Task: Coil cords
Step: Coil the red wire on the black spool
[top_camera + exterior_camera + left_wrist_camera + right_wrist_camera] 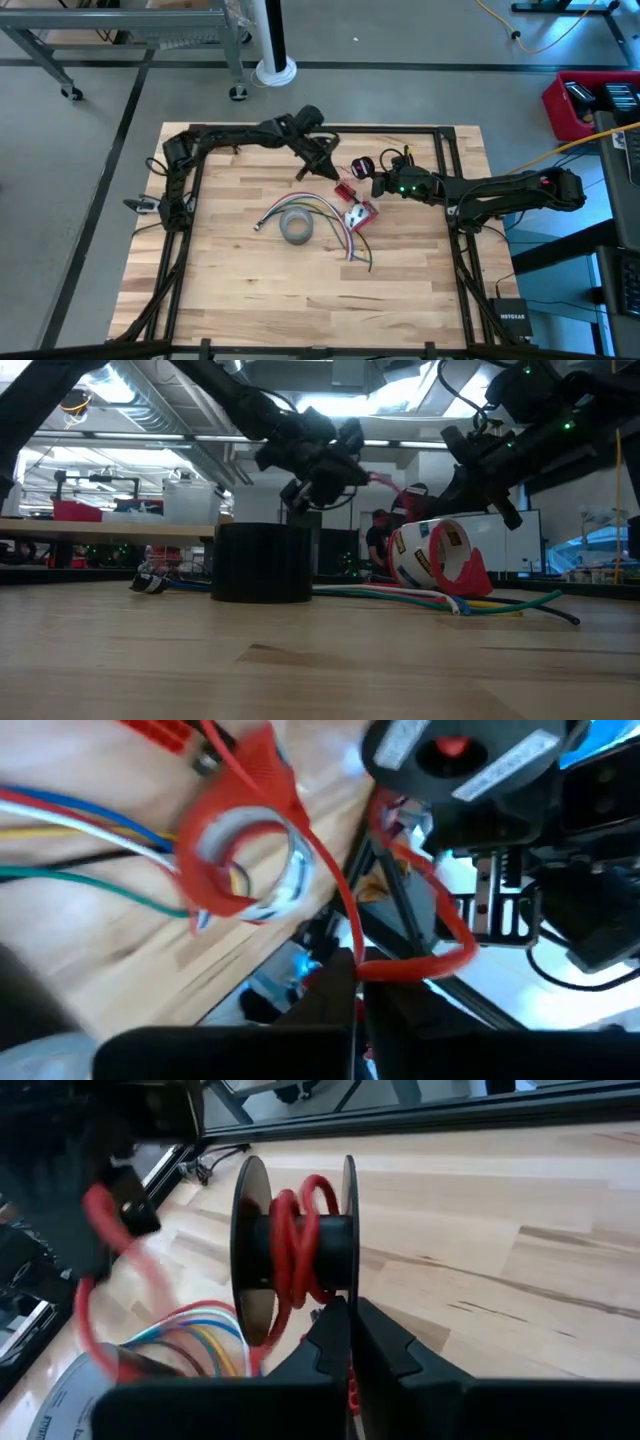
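The right wrist view shows a small black spool (295,1245) held up above the table (520,1230), with a few turns of thin red wire (293,1240) already wound between its two flanges. The right gripper (350,1330) is clenched just under the spool; it appears to be pinching the spool's edge or the wire there, but which of the two cannot be told. From the spool the wire runs off towards the left gripper (352,982), whose fingers are pressed together on the red wire, as the left wrist view shows, with a slack loop (440,945) hanging between the two arms.

In the high view both grippers are seen meeting near the far middle of the table, the left gripper (318,158) just beside the spool (362,166) carried by the right gripper (383,182). The grey tape roll (296,226), a bundle of coloured wires (310,206) and a red tape dispenser (361,213) lie on the table nearer the front, apart from the work.

The winding seems to be under way rather than finished. For this step to go well, light tension should be kept on the wire so that each turn is laid snugly beside the one before. The loop should be taken up before another turn is made, lest it slip over a flange. The wire is best guided square to the spool's axis, and the spool held steady.
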### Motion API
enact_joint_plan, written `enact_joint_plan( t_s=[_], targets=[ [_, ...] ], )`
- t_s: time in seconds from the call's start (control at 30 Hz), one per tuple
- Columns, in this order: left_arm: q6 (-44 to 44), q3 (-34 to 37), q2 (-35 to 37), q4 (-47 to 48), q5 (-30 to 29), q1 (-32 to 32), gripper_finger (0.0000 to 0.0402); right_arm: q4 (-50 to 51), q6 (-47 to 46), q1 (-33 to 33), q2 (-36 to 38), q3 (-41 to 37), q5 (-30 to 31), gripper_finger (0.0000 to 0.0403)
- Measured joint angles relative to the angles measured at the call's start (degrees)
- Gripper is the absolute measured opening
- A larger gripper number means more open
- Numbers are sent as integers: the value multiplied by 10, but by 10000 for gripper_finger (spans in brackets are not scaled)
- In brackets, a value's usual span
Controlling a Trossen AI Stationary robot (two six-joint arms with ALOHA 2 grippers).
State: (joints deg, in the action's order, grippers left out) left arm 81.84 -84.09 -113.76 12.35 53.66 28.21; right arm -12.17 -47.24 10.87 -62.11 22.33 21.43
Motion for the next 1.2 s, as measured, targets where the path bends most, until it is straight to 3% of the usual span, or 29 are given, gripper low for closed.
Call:
enact_joint_plan(
  t_s=[0.17,0.27,0.47,0.67,1.2],
  targets=[
    [77,0,-39,-173,-13,-21,1,6,9,0,0,0,-4,3],
    [74,0,-52,-213,-20,-13,1,16,9,0,0,0,-5,3],
    [23,0,-52,-189,-20,9,1,33,11,0,0,0,-4,3],
    [0,0,-51,-176,4,-9,1,28,12,0,0,0,23,3],
    [-198,0,-50,30,-29,63,1,83,10,0,81,0,-16,3]
  ],
)
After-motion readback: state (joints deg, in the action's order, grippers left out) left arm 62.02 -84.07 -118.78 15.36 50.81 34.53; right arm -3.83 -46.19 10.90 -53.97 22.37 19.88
